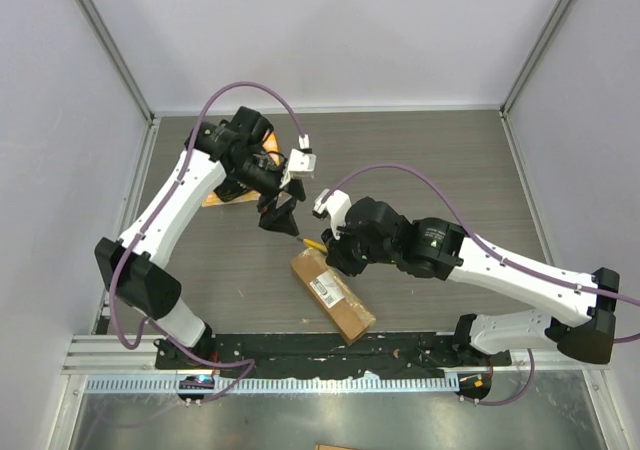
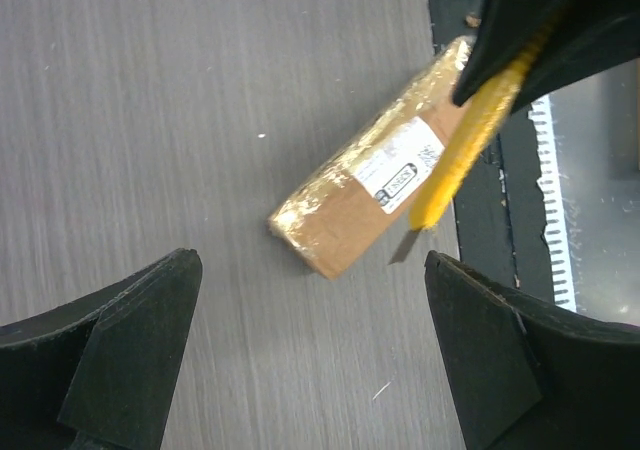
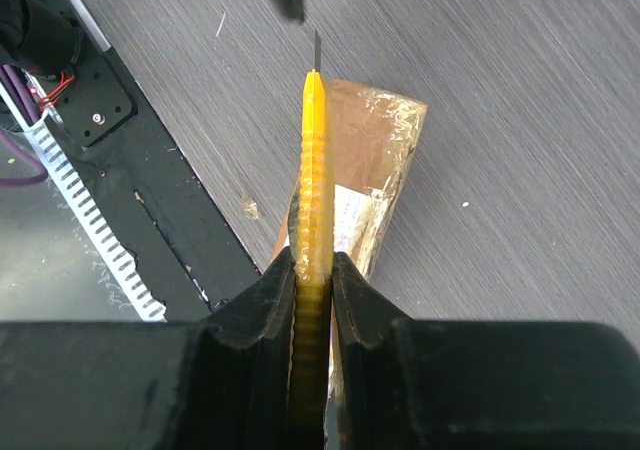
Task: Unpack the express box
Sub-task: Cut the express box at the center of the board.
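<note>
Brown cardboard sealed in shiny tape, the express box [image 1: 332, 292] lies flat and slantwise on the grey wood-grain surface [image 1: 450, 170], white shipping label facing up. Its near end reaches the black rail [image 1: 300, 348] along the front edge. The right claw [image 1: 333, 244] hangs over the box's far end, clamped shut on the ribbed handle of a yellow utility knife [image 1: 311, 241]. A short blade shows, pointing past that end toward the left arm. Whether the blade touches the cardboard cannot be told from the wrist views, though it appears to sit clear of it. The left claw [image 1: 280, 216] hovers just beyond the knife tip with its fingers spread wide, holding nothing. The box lies apart from it, on the side nearer the arms' bases.
</note>
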`<state>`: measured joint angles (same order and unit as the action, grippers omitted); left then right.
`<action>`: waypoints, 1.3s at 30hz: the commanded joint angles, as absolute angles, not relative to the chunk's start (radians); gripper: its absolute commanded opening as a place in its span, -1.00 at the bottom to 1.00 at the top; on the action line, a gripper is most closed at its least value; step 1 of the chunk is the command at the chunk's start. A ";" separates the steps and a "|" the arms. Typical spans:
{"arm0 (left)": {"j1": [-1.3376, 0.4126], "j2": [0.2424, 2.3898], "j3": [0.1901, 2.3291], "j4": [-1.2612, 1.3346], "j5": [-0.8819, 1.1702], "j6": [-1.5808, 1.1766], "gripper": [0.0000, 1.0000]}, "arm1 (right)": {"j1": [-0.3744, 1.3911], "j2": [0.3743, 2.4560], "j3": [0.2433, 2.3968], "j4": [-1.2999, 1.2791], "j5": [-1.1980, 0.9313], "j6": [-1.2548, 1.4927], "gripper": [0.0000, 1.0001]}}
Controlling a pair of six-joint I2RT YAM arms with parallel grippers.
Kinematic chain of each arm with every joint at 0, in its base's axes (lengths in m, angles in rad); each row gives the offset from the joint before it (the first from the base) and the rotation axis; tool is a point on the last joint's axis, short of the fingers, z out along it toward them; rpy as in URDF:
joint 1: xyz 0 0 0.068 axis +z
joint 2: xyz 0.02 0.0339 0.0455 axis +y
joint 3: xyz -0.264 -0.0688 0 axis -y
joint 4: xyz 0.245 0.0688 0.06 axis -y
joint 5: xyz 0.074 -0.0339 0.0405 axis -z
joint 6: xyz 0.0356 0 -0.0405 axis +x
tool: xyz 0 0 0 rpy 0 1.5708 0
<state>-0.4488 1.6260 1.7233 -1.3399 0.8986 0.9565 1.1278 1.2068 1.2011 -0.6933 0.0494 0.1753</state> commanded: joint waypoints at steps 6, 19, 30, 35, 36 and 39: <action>-0.537 1.540 1.674 -1.661 0.911 0.985 0.68 | 1.086 1.164 1.256 -0.683 0.015 0.095 -0.98; -0.568 1.575 1.678 -1.663 0.933 0.996 -0.15 | 1.029 1.121 1.244 -0.660 -0.052 0.063 -0.99; -0.592 1.592 1.671 -1.663 0.916 0.997 -1.00 | 1.011 1.144 1.266 -0.641 -0.074 0.041 -0.98; -0.592 1.606 1.670 -1.661 0.940 0.999 -1.00 | 1.006 1.126 1.292 -0.617 -0.011 0.025 -0.94; -0.592 1.621 1.675 -1.663 0.962 0.997 -1.00 | 1.005 1.117 1.295 -0.600 -0.003 0.017 -0.87; -0.562 1.669 1.710 -1.663 1.032 0.988 -1.00 | 0.999 1.074 1.327 -0.577 0.101 0.006 -0.57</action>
